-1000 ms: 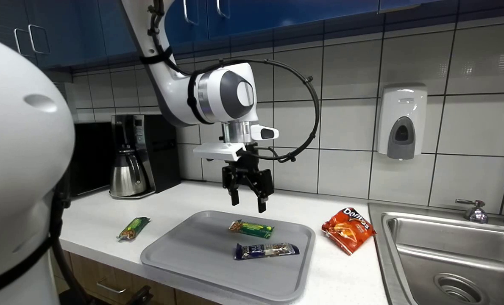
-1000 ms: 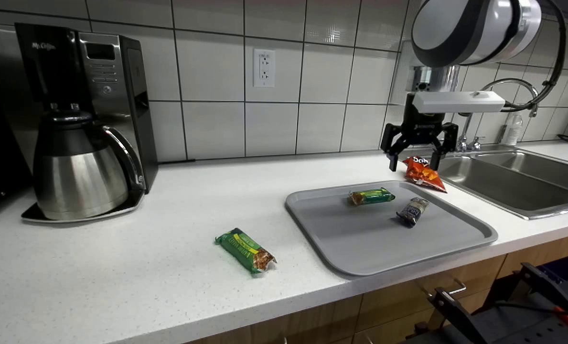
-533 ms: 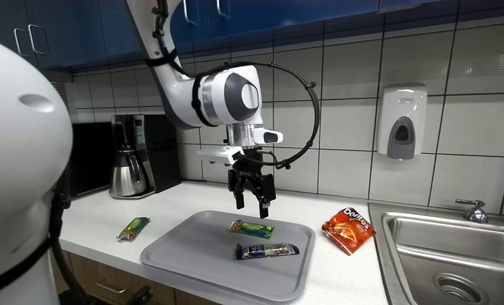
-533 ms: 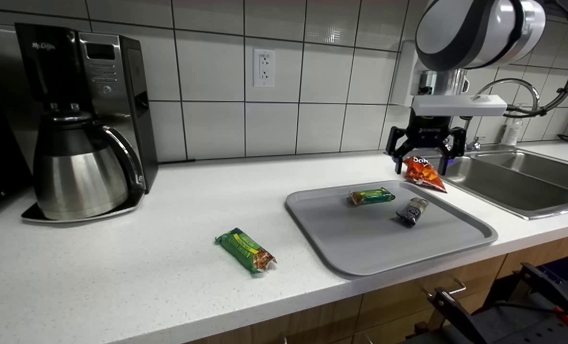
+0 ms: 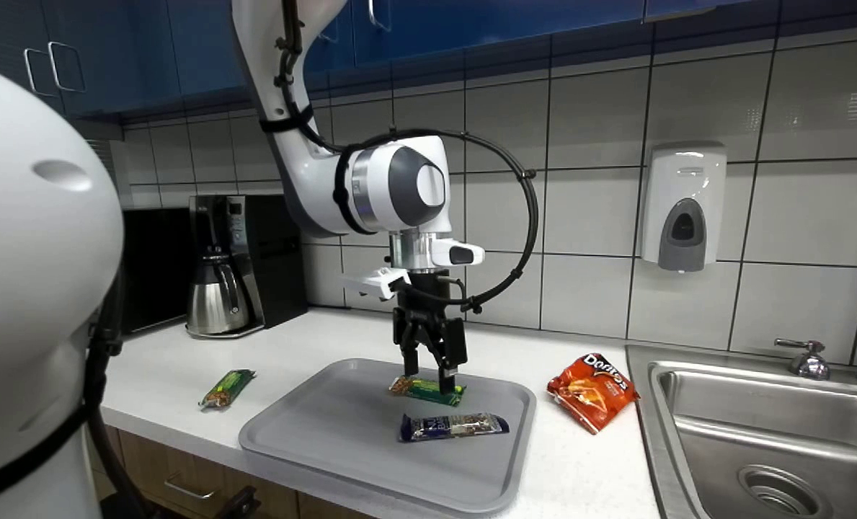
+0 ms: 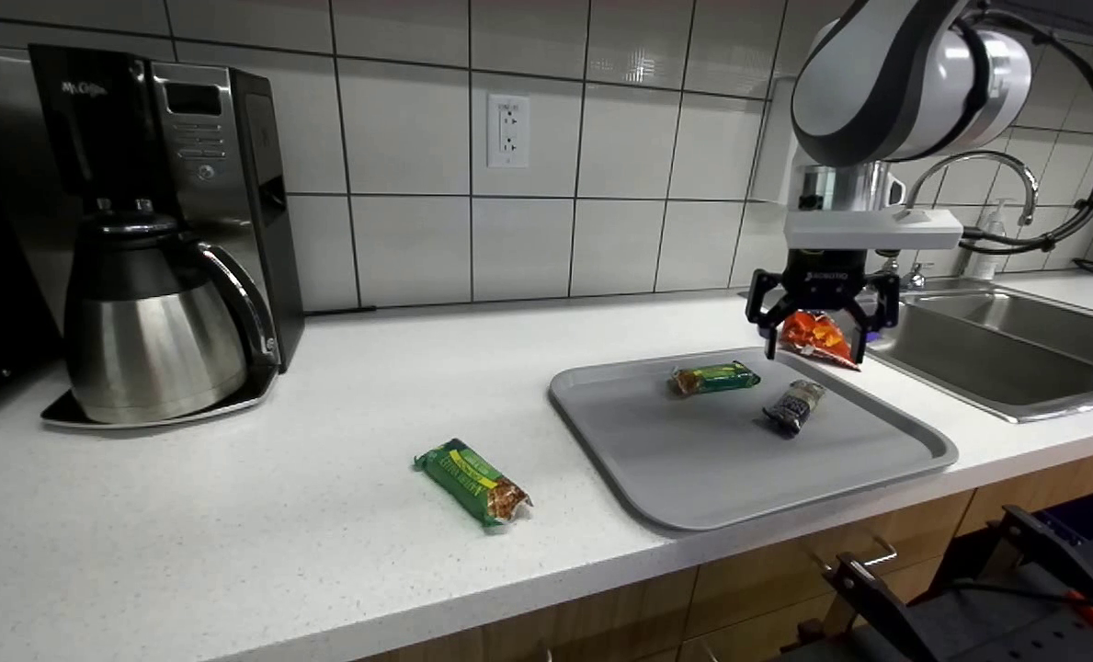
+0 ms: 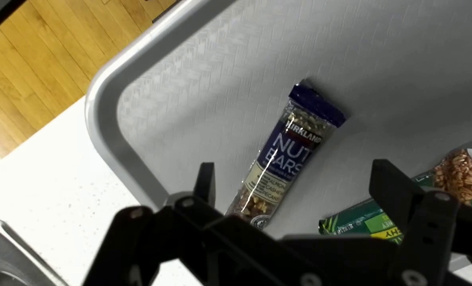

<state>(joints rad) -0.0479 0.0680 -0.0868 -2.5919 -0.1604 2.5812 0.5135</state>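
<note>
Grey is the tray (image 6: 693, 469), and above it hangs the black gripper (image 6: 814, 351); its jaws stand wide apart; below it, on the tray, lies the blue-wrapped nut bar (image 7: 281, 159), which in the wrist view appears in the gap of the jaws; near this, also on the tray, lies a green bar (image 6: 713, 378); a second green bar (image 6: 472, 483) lies on the white counter (image 6: 233, 515); the orange Doritos bag (image 5: 592, 393) rests between the tray and the metal sink (image 5: 767, 411).

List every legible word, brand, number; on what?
"KIRKLAND": nut bar
"NUT BARS": nut bar
"ALMON…": nut bar
"CASHE…": nut bar
"PECAN…": nut bar
"…NEY", upside down: green bar on tray
"…CHY": green bar
"NATURE VALLEY", blurred: other green bar on counter
"Doritos": orange bag
"Mr. Coffee": coffee maker
"ROBOTIQ": housing above fingers
Too small or blurred: outlet label, other print.
</note>
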